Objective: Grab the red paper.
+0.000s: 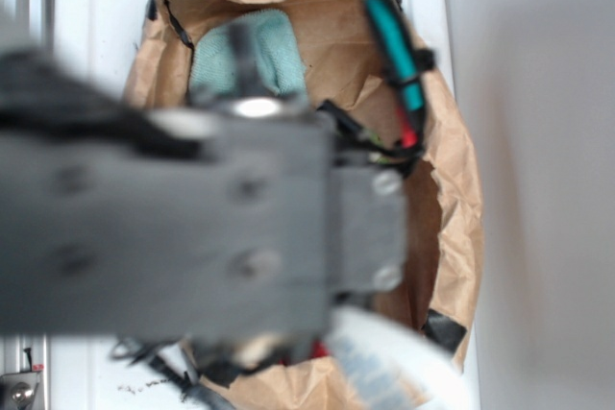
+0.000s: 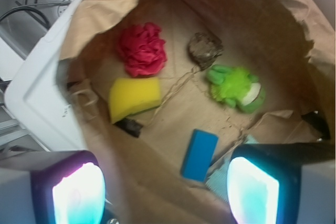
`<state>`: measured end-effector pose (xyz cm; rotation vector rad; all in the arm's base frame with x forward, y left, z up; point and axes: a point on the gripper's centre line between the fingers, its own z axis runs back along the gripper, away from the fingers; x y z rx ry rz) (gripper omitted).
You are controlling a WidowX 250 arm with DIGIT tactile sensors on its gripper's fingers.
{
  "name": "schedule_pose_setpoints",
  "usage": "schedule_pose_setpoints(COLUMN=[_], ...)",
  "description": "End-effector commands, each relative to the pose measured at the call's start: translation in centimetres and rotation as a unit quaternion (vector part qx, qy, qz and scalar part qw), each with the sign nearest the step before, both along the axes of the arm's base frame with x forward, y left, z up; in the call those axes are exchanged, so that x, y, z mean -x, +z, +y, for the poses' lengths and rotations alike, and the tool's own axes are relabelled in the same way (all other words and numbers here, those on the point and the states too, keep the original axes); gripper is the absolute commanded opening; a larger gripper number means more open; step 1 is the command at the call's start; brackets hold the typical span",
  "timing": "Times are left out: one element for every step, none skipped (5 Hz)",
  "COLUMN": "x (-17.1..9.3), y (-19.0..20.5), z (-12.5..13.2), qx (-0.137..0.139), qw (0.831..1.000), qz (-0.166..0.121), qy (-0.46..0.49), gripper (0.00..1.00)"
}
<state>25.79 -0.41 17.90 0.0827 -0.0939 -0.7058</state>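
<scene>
The red paper point(image 2: 142, 49) is a bright red wrinkly ball lying on the floor of an open brown paper bag point(image 2: 262, 19), toward its upper left in the wrist view. My gripper point(image 2: 165, 192) hovers high above the bag's near edge, well short of the red paper. Its two glowing pads point(image 2: 79, 195) stand wide apart with nothing between them. In the exterior view the blurred grey arm point(image 1: 192, 228) covers most of the bag point(image 1: 452, 180), and the red paper is hidden there.
Inside the bag lie a yellow sponge point(image 2: 134, 97) just below the red paper, a brown lumpy ball point(image 2: 205, 49), a green fuzzy toy point(image 2: 235, 87), a blue block point(image 2: 199, 154) and a teal cloth point(image 1: 279, 50). The bag rests on a white surface point(image 2: 37, 98).
</scene>
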Motion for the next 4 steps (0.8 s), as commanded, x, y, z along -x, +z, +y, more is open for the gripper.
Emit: schedule_pose_setpoints(x=[-2.9,0.6,1.1,1.1], y=[-0.6,-3.3,-3.8,-3.8], z=[1.3,-0.6,-0.7,-0.7], qx=[0.012,0.014,-0.027,-0.027], qw=[1.000,0.997,0.999,0.999], qz=[-0.004,-0.015,-0.030,-0.030], qy=[0.003,-0.071,-0.012,-0.012], gripper=[1.00,1.00,1.00,1.00])
